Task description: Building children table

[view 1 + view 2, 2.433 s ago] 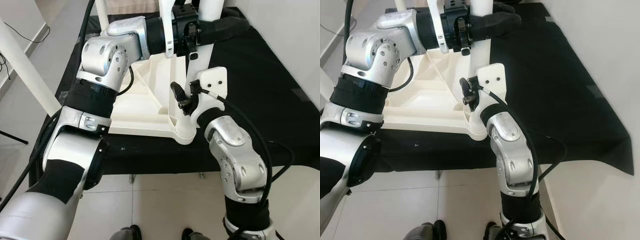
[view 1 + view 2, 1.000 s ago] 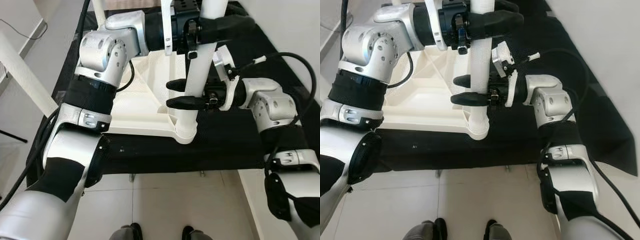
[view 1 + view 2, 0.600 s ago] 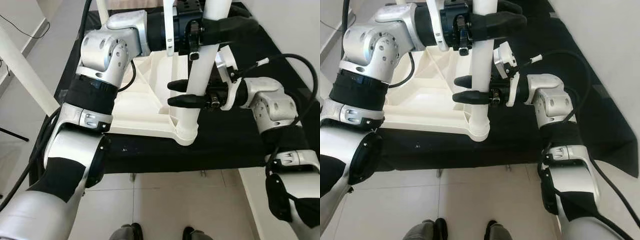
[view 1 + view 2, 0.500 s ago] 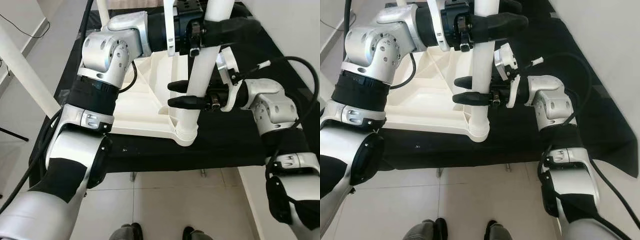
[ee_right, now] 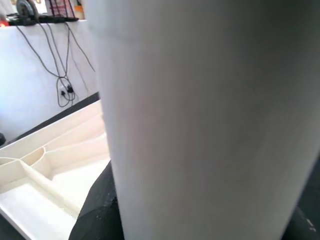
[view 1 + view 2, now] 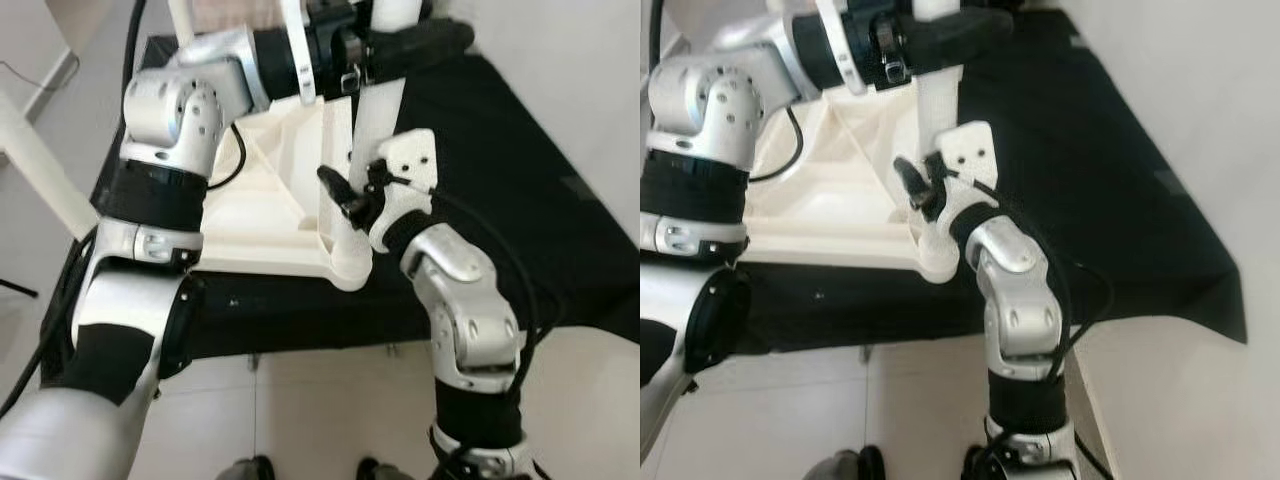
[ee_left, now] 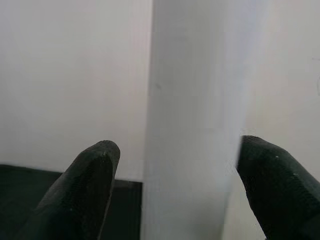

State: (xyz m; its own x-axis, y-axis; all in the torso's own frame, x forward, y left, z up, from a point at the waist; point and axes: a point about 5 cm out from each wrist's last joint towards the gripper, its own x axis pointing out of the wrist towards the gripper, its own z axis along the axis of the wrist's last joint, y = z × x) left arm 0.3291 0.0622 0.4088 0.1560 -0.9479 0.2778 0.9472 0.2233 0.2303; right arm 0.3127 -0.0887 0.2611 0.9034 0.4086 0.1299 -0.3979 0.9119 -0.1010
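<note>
White plastic table top [image 6: 265, 205] lies upside down on a black cloth [image 6: 500, 170], w/ 1 white leg [image 6: 372, 120] standing upright in its near right corner socket. Left gripper [image 6: 400, 45] is high on the leg, its 2 black fingers [image 7: 95, 185] on both sides of it, not clamped. Right gripper [image 6: 340, 195] is lower, approx. at the leg's base, fingers [image 5: 97, 210] around the leg and closed on it.

- Both head eyes look steeply down, sharing the white leg [image 6: 375, 120] and tabletop [image 6: 270, 190].
- Each wrist camera faces that leg close up.
</note>
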